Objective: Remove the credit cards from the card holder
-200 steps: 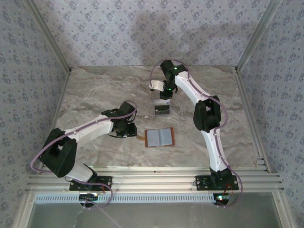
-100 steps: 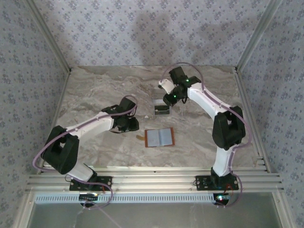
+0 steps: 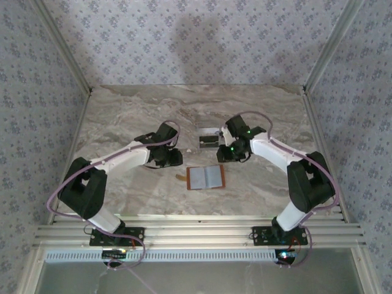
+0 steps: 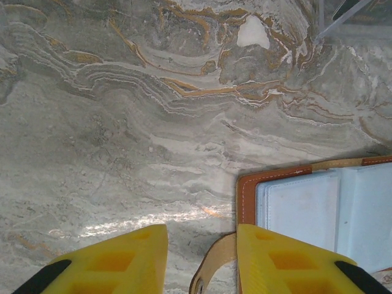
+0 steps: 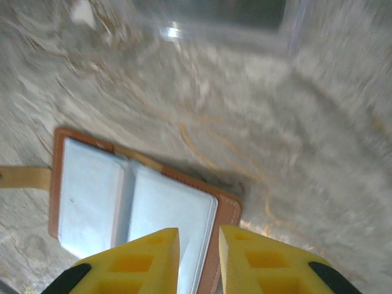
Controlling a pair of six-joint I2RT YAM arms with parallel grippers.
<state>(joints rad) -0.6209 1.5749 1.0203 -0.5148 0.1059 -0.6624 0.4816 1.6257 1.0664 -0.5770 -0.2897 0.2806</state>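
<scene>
The card holder (image 3: pixel 205 177) lies open and flat on the marble, tan-brown with pale grey pockets, its thin tab (image 3: pixel 180 177) pointing left. I cannot tell whether a card sits in the pockets. My left gripper (image 3: pixel 172 158) is open just left of the holder (image 4: pixel 306 205), and the tab (image 4: pixel 211 269) curls up between its fingers. My right gripper (image 3: pixel 226 153) hovers over the holder's right edge (image 5: pixel 223 220), open by a narrow gap with nothing in it. A dark flat piece lies in the clear tray (image 3: pixel 208 140), likely a card.
The clear plastic tray stands just beyond the holder, with a corner (image 4: pixel 343 12) in the left wrist view and its near wall (image 5: pixel 245 27) in the right wrist view. Bare marble spreads to the left and far right. Patterned walls ring the table.
My right arm has swung back from above the clear tray and come down toward the holder's right edge. My left gripper has edged slightly farther back, staying beside the tab.
</scene>
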